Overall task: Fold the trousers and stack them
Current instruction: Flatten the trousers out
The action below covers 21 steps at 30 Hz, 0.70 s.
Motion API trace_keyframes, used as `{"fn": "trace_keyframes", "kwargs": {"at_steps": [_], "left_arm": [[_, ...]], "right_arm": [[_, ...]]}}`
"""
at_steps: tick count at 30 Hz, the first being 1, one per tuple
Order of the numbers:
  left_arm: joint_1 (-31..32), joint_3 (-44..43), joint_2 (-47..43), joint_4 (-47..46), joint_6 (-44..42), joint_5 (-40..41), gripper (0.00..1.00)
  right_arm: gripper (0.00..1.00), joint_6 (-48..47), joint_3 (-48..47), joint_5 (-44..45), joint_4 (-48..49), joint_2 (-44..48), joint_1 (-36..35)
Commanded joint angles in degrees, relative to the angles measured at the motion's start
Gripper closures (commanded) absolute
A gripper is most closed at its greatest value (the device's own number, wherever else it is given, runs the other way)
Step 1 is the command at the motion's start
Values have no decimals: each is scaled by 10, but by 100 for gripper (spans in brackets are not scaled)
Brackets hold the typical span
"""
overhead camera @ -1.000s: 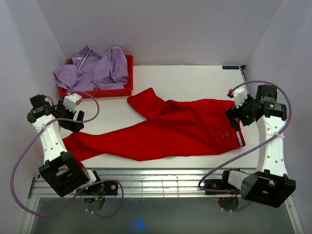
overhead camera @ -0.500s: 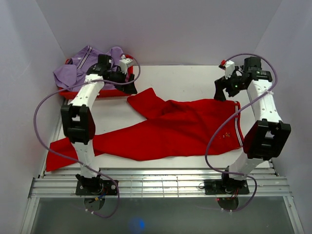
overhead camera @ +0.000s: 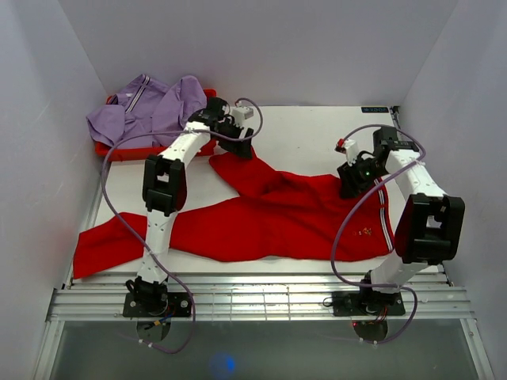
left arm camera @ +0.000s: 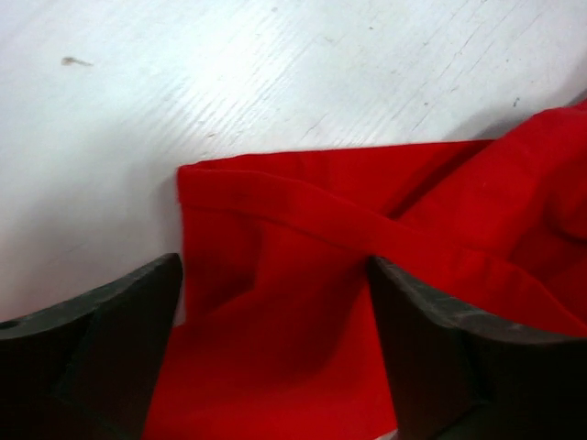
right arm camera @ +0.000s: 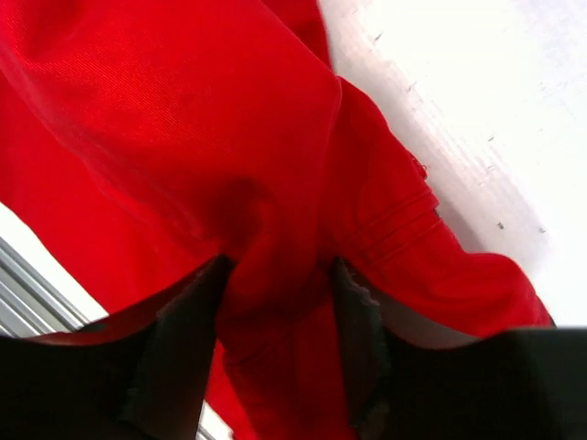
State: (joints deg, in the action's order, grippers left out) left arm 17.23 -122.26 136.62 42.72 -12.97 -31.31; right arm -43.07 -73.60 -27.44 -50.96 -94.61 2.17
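Note:
The red trousers [overhead camera: 277, 214] lie spread across the white table [overhead camera: 309, 131], with the waist at the right and two legs running left. My left gripper [overhead camera: 240, 149] is far out over the cuff of the upper leg. In the left wrist view [left arm camera: 275, 367] its jaws stand wide open on either side of the flat cuff [left arm camera: 303, 211]. My right gripper [overhead camera: 351, 184] is at the far corner of the waist. In the right wrist view [right arm camera: 280, 302] its half-open fingers are closing around a bunched fold of the red cloth [right arm camera: 183, 110].
A red bin [overhead camera: 154, 150] holding a purple garment [overhead camera: 150, 111] stands at the back left, just beside the left arm. The lower trouser leg [overhead camera: 103, 245] reaches the table's front left corner. A metal rail [overhead camera: 261, 297] runs along the near edge.
Both arms swung from the sides over the table. The left gripper moved from the bin down to the upper leg's cuff. The right gripper dropped onto the waist corner and is still closing on cloth.

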Motion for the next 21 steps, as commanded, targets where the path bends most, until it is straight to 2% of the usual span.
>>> {"fn": "trace_keyframes", "kwargs": {"at_steps": [1, 2, 3, 5, 6, 7, 8, 9, 10, 12, 13, 14, 16, 17, 20, 21], "left_arm": [[19, -20, 4, -13, 3, 23, 12], [21, -20, 5, -15, 4, 24, 30], [22, -18, 3, -14, 6, 20, 42], [22, -16, -10, -14, 8, 17, 68], [22, -11, -37, -15, 8, 17, 95], [22, 0, -56, -16, 10, 22, 100], [20, 14, -81, -19, 9, 21, 100], [14, 35, -146, -26, 7, 14, 100], [10, 101, -187, -39, 5, 17, 100], [-9, 181, -276, -83, -1, 32, 100], [-19, 223, -364, -96, -14, 42, 100], [-27, 302, -405, -109, -27, 45, 100], [-57, 380, -522, -114, -51, 65, 100], [-66, 452, -555, -111, -72, 73, 100], [-103, 565, -682, -94, -121, 85, 100], [-104, 636, -709, -85, -174, 87, 100]], "right_arm": [[50, -31, 35, 8, -15, 50, 1], [53, -33, 55, 11, -13, 61, 1], [57, -36, 66, 21, -11, 67, 1], [70, -41, 106, 34, 5, 86, 1], [76, -42, 119, 50, 13, 92, 1], [89, -42, 132, 60, 22, 96, 1], [92, -42, 144, 69, 38, 105, 1], [92, -43, 163, 85, 45, 110, 1], [92, -43, 171, 93, 52, 114, 2], [92, -42, 187, 113, 71, 125, 2], [92, -41, 191, 119, 77, 129, 3], [92, -42, 195, 124, 81, 134, 3], [92, -42, 204, 138, 92, 138, 3], [92, -47, 208, 143, 96, 141, 4], [92, -52, 215, 157, 103, 139, 4], [92, -54, 215, 159, 103, 138, 4]]}}
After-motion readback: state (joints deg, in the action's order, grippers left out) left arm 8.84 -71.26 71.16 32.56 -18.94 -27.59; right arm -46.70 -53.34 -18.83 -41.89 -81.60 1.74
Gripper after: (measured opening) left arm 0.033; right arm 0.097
